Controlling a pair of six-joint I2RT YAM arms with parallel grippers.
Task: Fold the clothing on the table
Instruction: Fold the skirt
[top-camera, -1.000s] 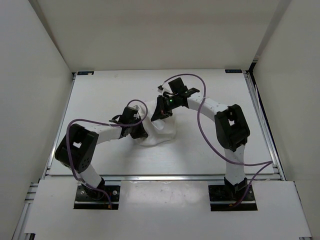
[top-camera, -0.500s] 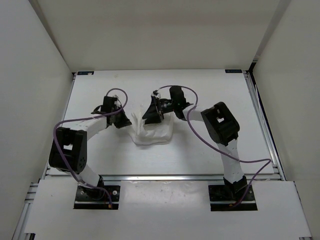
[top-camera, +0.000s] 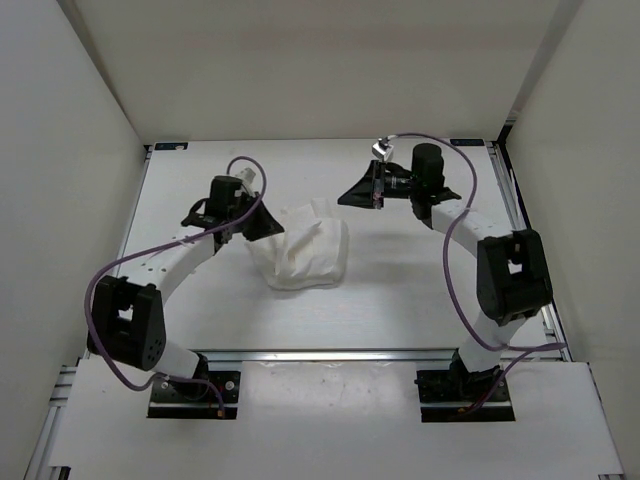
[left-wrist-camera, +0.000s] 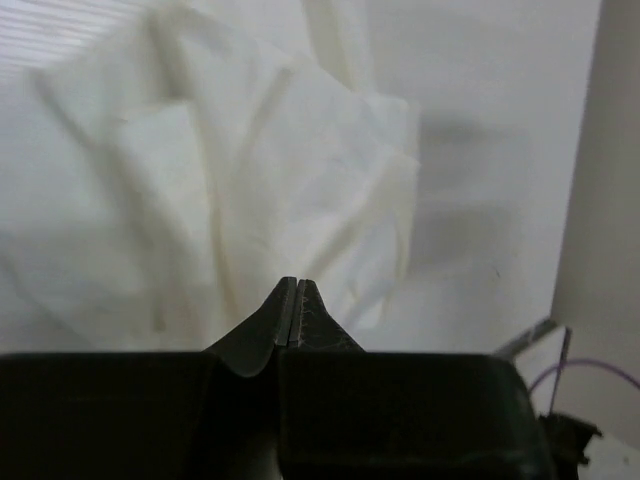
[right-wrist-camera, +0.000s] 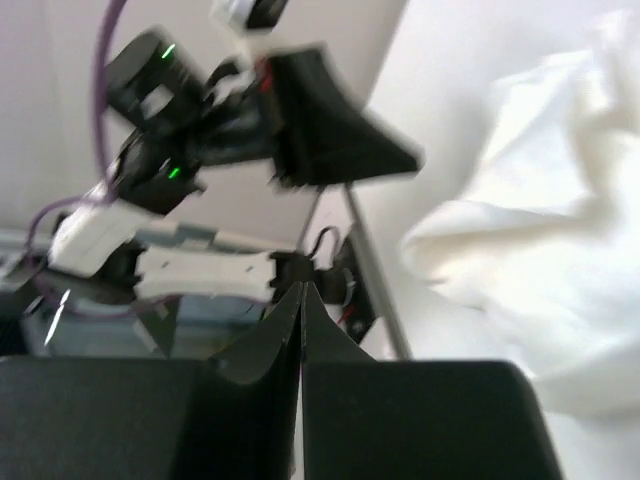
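Mid-table: the clothing (top-camera: 308, 258) lies bunched on the table (top-camera: 200, 300).
My left gripper (top-camera: 268, 228): jaws together, empty; clothing just beside, at 4 o'clock; the nearer arm.
My right gripper (top-camera: 348, 194): jaws together, empty; clothing at 7 o'clock.

light: bright and even | shadows: soft, faint on the table (top-camera: 400, 300) | right wrist view: blurry | top view: sharp

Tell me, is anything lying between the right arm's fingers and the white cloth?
Nothing visible does. Only bare table lies between the right fingers, which are shut, and the clothing, which sits to their left and nearer the arm bases.
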